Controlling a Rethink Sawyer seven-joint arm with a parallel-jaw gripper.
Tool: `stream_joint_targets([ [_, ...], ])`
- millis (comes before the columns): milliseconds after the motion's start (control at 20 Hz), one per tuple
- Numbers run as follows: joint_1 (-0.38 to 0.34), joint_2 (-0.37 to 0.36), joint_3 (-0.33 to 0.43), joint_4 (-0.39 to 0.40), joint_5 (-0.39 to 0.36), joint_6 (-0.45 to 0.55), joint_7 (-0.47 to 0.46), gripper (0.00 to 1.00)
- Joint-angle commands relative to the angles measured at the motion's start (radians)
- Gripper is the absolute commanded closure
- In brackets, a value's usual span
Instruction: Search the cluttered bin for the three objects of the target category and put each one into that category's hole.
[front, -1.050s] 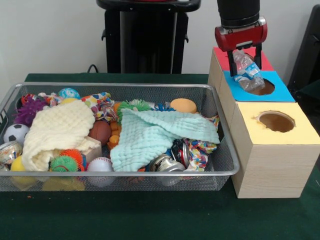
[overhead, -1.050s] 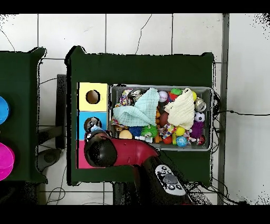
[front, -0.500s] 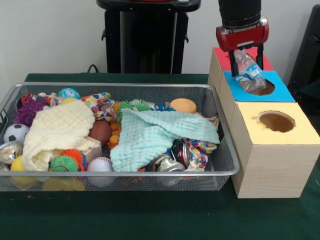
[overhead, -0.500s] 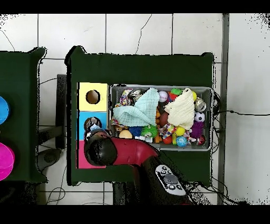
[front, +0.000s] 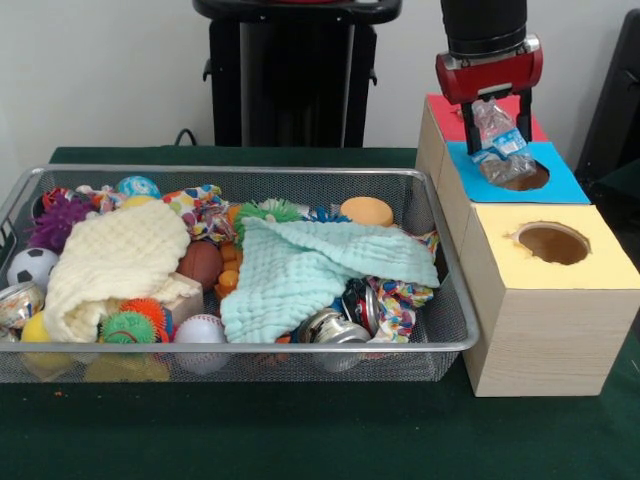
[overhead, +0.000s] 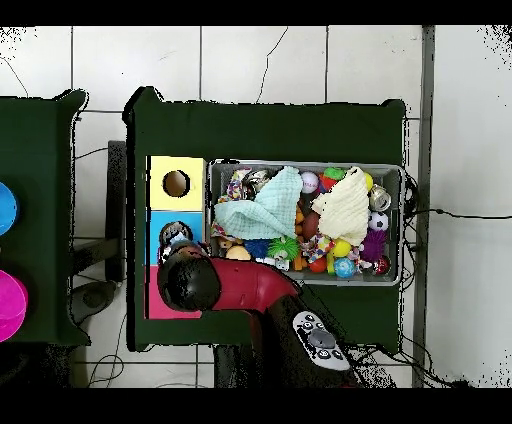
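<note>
My gripper (front: 499, 128) hangs over the blue section (front: 566, 186) of the wooden box, shut on a crushed clear plastic bottle (front: 502, 142). The bottle hangs tilted, its lower end just at the blue hole (front: 537, 179). In the overhead view the red arm head (overhead: 190, 283) covers the gripper, and only the bottle's end (overhead: 176, 238) shows at that hole. The wire bin (front: 300, 172) holds a cream cloth (front: 110, 260), a teal cloth (front: 300, 265), crushed cans (front: 335, 326) and several balls.
The box also has a red section (front: 440, 112) behind the blue one and a yellow section (front: 600, 268) with its own hole (front: 553, 243) in front. The bin stands directly left of the box. A black pedestal (front: 295, 70) stands behind the bin.
The gripper has shifted a little to the right with the bottle still in it. Nothing in the bin has moved.
</note>
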Motion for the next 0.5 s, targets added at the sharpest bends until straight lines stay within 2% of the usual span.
stream_joint_targets([
  [50,0.013,-0.008,-0.033,-0.13,0.079,0.043,0.214,0.0],
  [500,0.017,-0.028,-0.036,-0.126,0.101,0.067,0.209,0.0],
])
